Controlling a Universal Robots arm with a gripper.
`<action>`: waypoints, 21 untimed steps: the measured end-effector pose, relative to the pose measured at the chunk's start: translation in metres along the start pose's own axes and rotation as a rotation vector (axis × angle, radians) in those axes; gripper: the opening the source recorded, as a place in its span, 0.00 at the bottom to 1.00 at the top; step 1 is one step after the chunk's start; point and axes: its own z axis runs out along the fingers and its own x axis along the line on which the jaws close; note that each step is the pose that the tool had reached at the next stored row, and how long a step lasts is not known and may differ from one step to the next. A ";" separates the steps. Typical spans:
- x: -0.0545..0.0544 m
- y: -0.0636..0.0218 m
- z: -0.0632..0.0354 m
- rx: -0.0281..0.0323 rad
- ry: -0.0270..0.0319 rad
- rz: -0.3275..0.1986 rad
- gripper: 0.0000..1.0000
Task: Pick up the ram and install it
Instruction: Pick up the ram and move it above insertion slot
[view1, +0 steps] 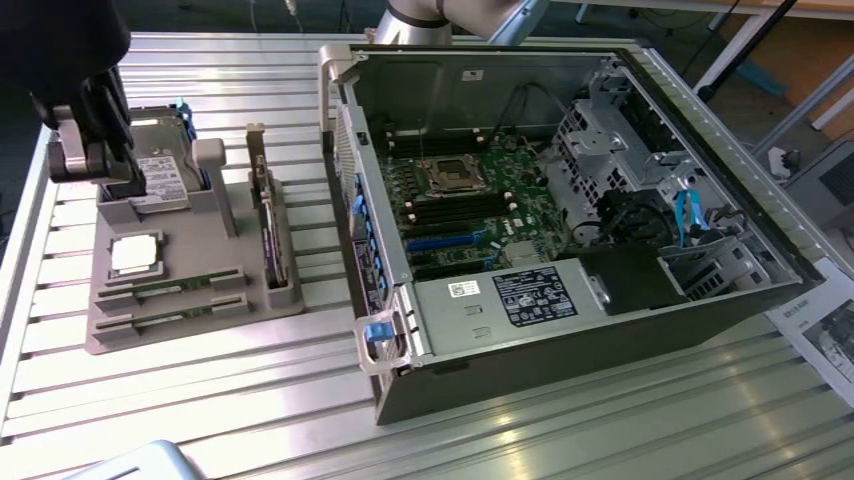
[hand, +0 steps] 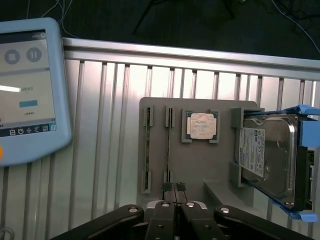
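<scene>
Gripper: the gripper (hand: 173, 190) is squeezed shut and holds nothing. Its tips hang high over the gray holder tray (hand: 200, 160).
Ram: two thin green sticks lie side by side in the tray. The ram stick by the chip (hand: 169, 145) looks lined up with the tips. The other ram stick (hand: 146, 150) is just beside it. Neither is lifted.
Trouble with shut tips: shut fingers cannot go around a stick. If they go down like this, they may bump its top edge and hurt it.
Trouble with close neighbors: the sticks sit very near each other. A finger could knock the wrong one, or catch both.
Trouble with the chip: the silver processor chip (hand: 201, 125) is near too, so a sideways slip may scrape it.
Trouble in the computer: the ram slots (view1: 461, 207) sit deep inside the open computer case (view1: 694, 300). A stick held crooked could hit a wall or go in tilted and not click.
</scene>
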 end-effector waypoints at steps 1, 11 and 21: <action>0.001 0.0000 0.0021 0.0000 0.0000 0.000 0.10; 0.006 0.0001 0.0207 0.0000 0.0000 0.000 0.10; 0.011 0.0001 0.0387 -0.0001 0.0001 0.000 0.10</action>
